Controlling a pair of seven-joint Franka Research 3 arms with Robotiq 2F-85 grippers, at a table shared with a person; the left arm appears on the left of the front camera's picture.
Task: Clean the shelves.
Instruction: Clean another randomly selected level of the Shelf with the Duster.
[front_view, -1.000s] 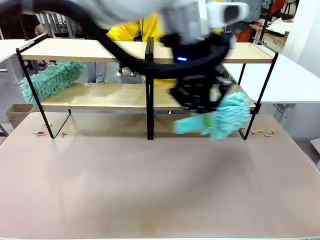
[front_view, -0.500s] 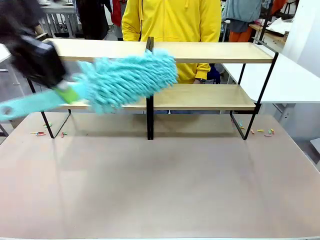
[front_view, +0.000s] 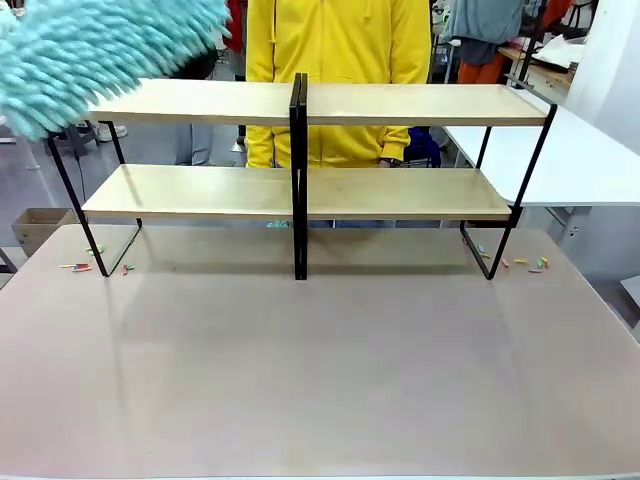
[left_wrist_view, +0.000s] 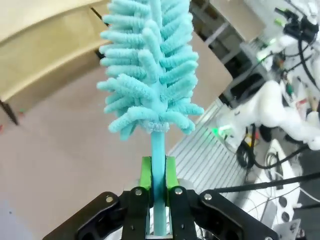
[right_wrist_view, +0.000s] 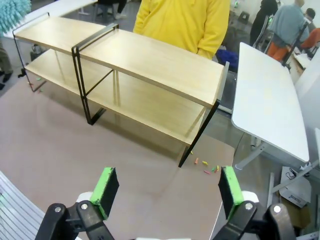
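A: What is the left gripper (left_wrist_view: 159, 200) doing?
B: It is clamping the duster (left_wrist_view: 150, 75) by its handle, up beside the shelves (front_view: 300, 105) standing on the bench (front_view: 320, 380).
A: And the right gripper (right_wrist_view: 167, 192)?
B: It is hanging wide apart over the bench.

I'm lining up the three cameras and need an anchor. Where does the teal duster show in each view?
Front view: the duster fills the top left corner, above the shelves.
Left wrist view: upright at centre, handle clamped in the left gripper.
Right wrist view: a tuft at the top left corner.
Shared landmark: the shelves.
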